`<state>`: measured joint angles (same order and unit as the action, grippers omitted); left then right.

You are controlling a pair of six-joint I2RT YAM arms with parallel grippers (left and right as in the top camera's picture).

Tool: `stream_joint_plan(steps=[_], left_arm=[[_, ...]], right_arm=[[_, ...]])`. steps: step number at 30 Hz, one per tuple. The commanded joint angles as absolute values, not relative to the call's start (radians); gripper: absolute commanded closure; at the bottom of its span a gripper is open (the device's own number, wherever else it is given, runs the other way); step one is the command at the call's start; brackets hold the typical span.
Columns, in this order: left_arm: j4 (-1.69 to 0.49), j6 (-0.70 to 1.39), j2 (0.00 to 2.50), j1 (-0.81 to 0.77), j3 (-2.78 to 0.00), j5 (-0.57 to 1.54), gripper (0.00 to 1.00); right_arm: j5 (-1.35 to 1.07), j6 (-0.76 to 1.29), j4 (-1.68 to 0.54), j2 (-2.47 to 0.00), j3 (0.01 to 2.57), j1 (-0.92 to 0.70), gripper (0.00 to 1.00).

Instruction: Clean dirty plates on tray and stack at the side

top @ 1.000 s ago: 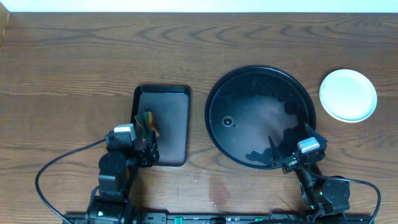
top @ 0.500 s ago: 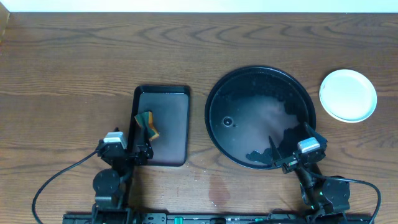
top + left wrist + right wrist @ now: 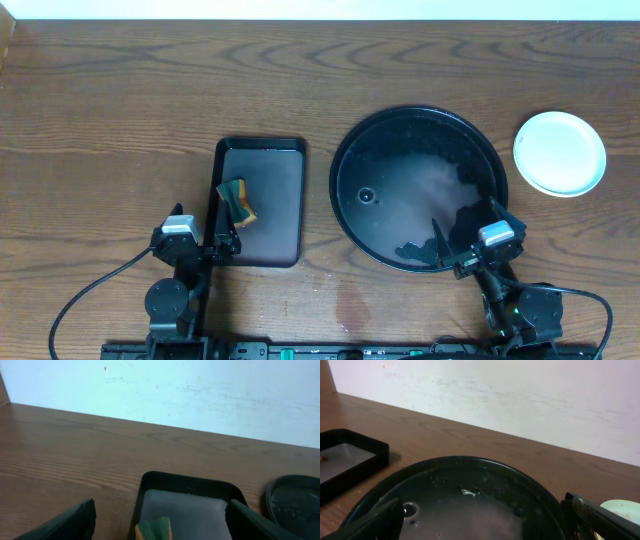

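Briefly, from the left edge of the tabletop [image 3: 120,100] across. My left gripper [image 3: 200,240] hovers at the near edge, jaws spread wide and holding nothing. In its wrist view the fingers [image 3: 75,520] frame the left wall of the rectangular black tray [image 3: 275,180]. A green and orange sponge [image 3: 237,200] lies inside that tray against its left wall, apart from both fingers.

Between the two trays, near the front edge, the wood carries a faint damp patch [image 3: 350,300].

Right of centre is the round black tray [image 3: 418,109]. It has a wet film across its floor and a small droplet [image 3: 366,196] left of its middle. My right gripper [image 3: 466,225] hangs over the tray's near-right rim, jaws fully parted, gripping nothing.

The plates [image 3: 560,152] rest on bare wood just beside the round tray, towards the right edge and clear of its rim. From above they read as one pale disc; I cannot tell how many are stacked. The right wrist view catches only a pale sliver of them.
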<state>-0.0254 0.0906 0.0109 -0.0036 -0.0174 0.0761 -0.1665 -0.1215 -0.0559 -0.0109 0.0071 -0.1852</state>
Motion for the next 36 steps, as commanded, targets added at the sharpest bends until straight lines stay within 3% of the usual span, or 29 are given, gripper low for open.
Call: stream_joint_plan(steps=[1, 36], left_arm=[[-0.067, 0.059, 0.001, 0.001, -0.004, 0.094, 0.17], [-0.065, 0.011, 0.005, 0.001, -0.004, 0.094, 0.16]], right_arm=[[-0.165, -0.132, -0.06, -0.006, 0.006, -0.176, 0.01], [-0.165, -0.132, -0.06, -0.006, 0.006, -0.176, 0.01]])
